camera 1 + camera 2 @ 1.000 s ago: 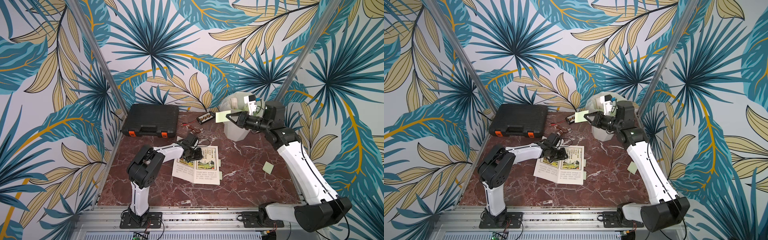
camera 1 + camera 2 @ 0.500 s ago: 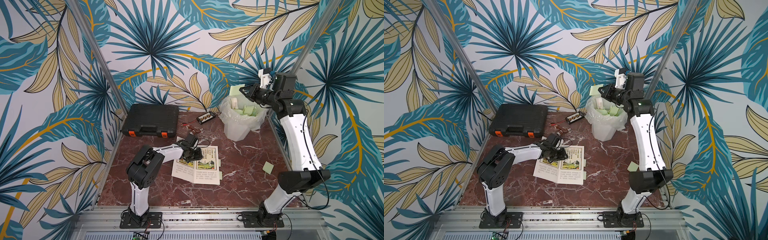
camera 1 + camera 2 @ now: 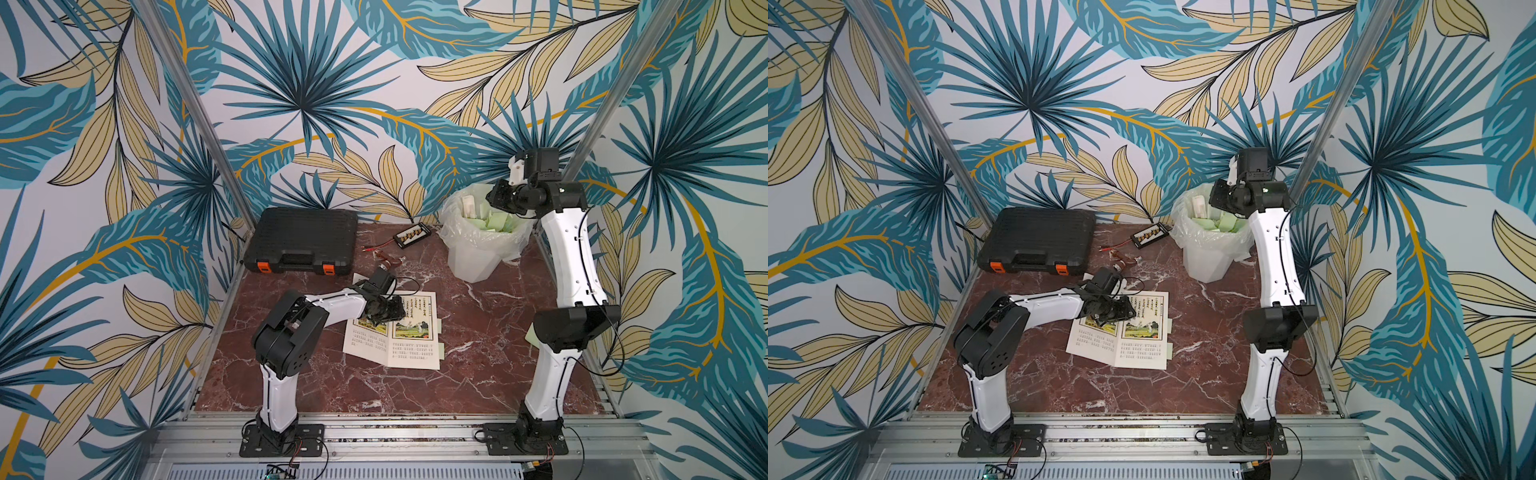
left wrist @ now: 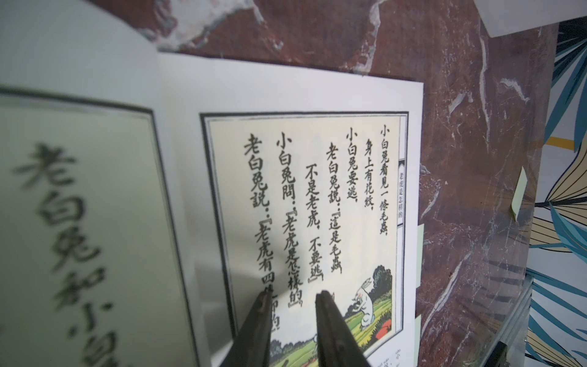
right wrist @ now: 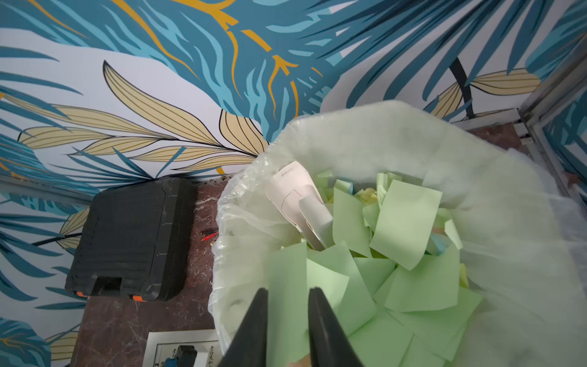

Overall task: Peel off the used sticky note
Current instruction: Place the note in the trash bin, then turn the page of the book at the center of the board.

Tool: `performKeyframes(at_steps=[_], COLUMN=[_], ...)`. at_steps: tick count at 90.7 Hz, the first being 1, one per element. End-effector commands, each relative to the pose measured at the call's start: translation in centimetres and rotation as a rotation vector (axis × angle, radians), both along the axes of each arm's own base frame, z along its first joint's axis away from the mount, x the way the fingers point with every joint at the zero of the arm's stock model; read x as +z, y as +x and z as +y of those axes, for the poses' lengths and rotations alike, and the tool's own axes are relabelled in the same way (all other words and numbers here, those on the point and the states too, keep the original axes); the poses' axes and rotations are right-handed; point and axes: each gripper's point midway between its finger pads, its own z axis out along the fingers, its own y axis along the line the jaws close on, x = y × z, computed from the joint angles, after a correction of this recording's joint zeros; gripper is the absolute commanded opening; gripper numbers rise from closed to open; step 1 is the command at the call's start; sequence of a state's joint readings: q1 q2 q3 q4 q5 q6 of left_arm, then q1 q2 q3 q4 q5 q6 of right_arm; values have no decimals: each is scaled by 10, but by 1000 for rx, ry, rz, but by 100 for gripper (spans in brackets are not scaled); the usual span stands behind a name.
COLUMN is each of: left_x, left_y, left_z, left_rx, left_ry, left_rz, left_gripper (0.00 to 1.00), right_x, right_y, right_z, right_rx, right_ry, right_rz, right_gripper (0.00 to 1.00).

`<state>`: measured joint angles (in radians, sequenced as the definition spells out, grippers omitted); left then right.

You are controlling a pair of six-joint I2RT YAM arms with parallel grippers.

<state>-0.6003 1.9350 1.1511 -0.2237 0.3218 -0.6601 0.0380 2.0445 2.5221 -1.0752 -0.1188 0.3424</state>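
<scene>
Resting parted left fingers on the book, nearest its edge sticky note; my right fingers hang loosened beyond it.

An open book on the table is touched by the left gripper. The right gripper is held over a bin of green notes

1. I see my left arm: white shells, black joint housings back from its tip.
2. My right arm: same colours, with a thin black cable alongside.
3. Both end in dark tapered fingers.
</scene>
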Motion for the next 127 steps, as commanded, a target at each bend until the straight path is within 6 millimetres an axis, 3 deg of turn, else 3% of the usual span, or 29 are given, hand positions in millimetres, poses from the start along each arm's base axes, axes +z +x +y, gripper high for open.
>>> performKeyframes(at_steps=[1,13,34,47,61,75,111,118,127], left_x=[-51,-51,-48,-45,-45,-48,-57,-58,-59], left_y=[-39,-40,-41,-40,-40,-43,-52,-52,-52], left_z=[34,35,35,32,27,22,16,14,11], left_rx=[10,11,9,6,-8,-20,-29,-32,-31], left_ry=[162,162,155,136,97,57,-17,-36,-52], left_rz=[161,161,155,145,134,127,137,139,143], left_gripper=[29,29,29,29,30,30,30,30,29], right_x=[0,5,23,32,32,38,-35,-66,-122], right_y=[-9,-11,-26,-46,-74,-108,-198,-206,-210], right_z=[-16,-19,-13,6,40,60,110,116,117], right_rx=[-33,-38,-7,69,195,258,447,446,399], right_ry=[-83,-92,-76,2,65,162,418,444,485], right_rz=[25,17,-9,5,27,-66,-30,15,122], right_gripper=[39,53,59,60,62,62,63,63,63])
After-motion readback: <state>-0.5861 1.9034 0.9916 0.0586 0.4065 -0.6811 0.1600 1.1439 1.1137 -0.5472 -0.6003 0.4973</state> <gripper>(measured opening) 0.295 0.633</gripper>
